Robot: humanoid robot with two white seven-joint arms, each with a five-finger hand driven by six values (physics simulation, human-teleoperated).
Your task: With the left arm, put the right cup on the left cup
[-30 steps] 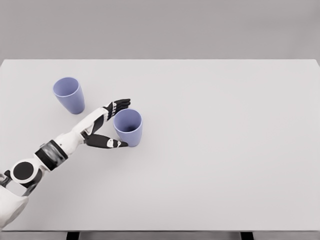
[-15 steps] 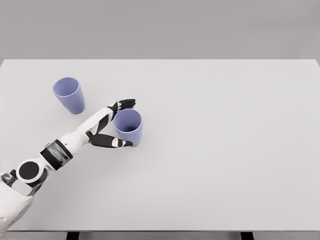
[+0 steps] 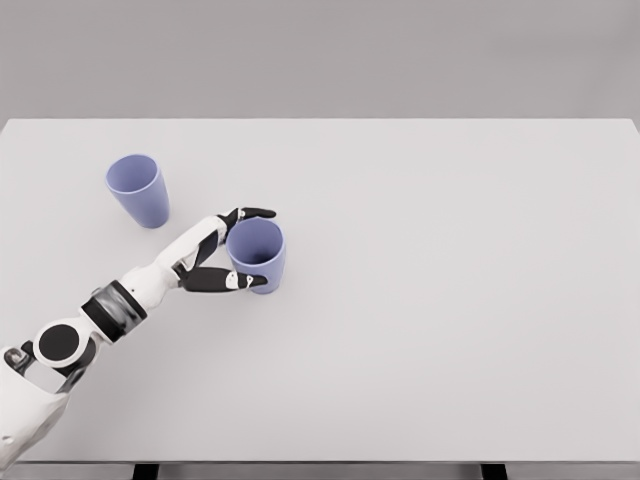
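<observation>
I am wrapping my left hand (image 3: 222, 252) around the right cup (image 3: 257, 255), seemingly touching (the left cup (image 3: 138, 189) stands beyond my wrist); squeezing off-centre risks tipping it.

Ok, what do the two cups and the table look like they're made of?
Right cup and left cup: likely plastic, matte periwinkle, with thin walls, even colour and no shine; glazed ceramic seems less likely. Table: a smooth, pale grey, matte top with no grain or reflections, perhaps laminate or painted board. As a simulator render, the look leaves all of this open.
</observation>
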